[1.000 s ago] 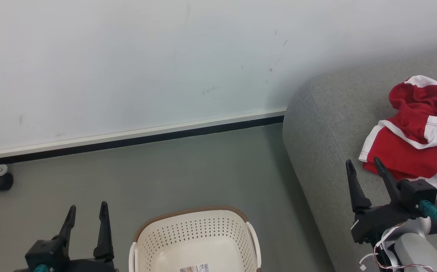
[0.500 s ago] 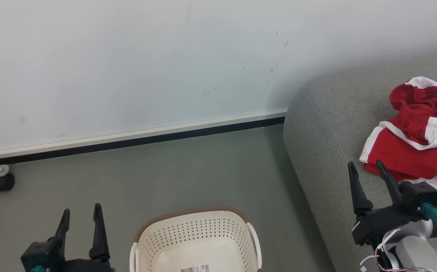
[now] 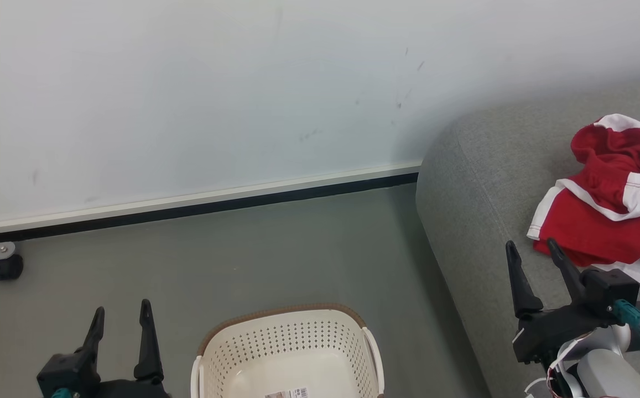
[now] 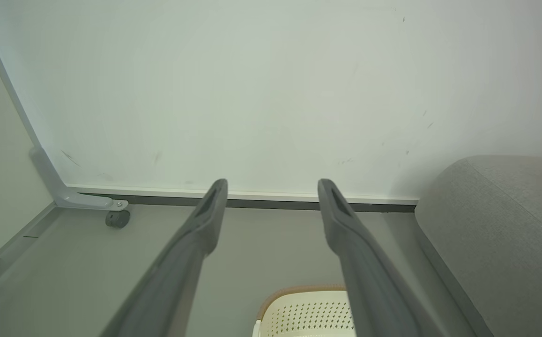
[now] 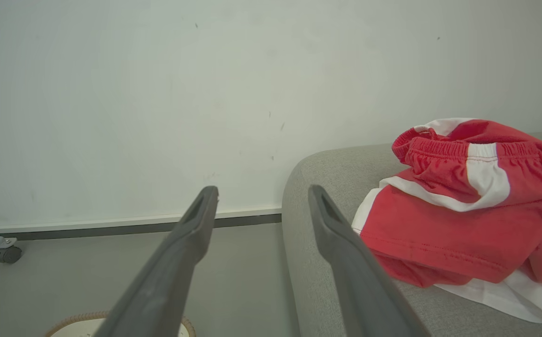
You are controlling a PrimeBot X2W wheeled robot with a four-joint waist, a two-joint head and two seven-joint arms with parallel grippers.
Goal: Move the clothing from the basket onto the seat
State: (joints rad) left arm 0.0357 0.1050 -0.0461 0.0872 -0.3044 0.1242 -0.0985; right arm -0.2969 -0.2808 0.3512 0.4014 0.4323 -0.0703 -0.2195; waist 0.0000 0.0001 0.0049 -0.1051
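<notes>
our left gripper (image 3: pixel 121 307) hangs at the near left above the grey floor (image 3: pixel 275 249), its two dark fingers spread wide with nothing between them. our right gripper (image 3: pixel 531 243) stands at the near right over the seat (image 3: pixel 474 188), its fingers parted just as wide and gripping nothing.

the clothing (image 3: pixel 602 221) lies on the seat at the far right, a crumpled red heap with white bands and white hems, its elastic waistband turned up at the far side. its right part runs past the picture's edge. in the head view the tip of our right gripper's right finger meets the heap's near left hem. we cannot tell whether it touches the fabric. from the right wrist the same finger runs just beside the left hem of the clothing (image 5: pixel 439 224).

the basket (image 3: pixel 281 308) sits on the floor at the near middle, between our two grippers and just left of the seat's rounded end. its brown rim and perforated cream walls face us, and a small printed label (image 3: pixel 286 393) lies on the part of its bottom that we see. from the left wrist its far rim shows low between our left gripper's fingers.

a pale wall (image 3: pixel 187 99) with a dark baseboard (image 3: pixel 198 205) closes the far side, and a black caster (image 3: pixel 5 268) stands at the far left.
</notes>
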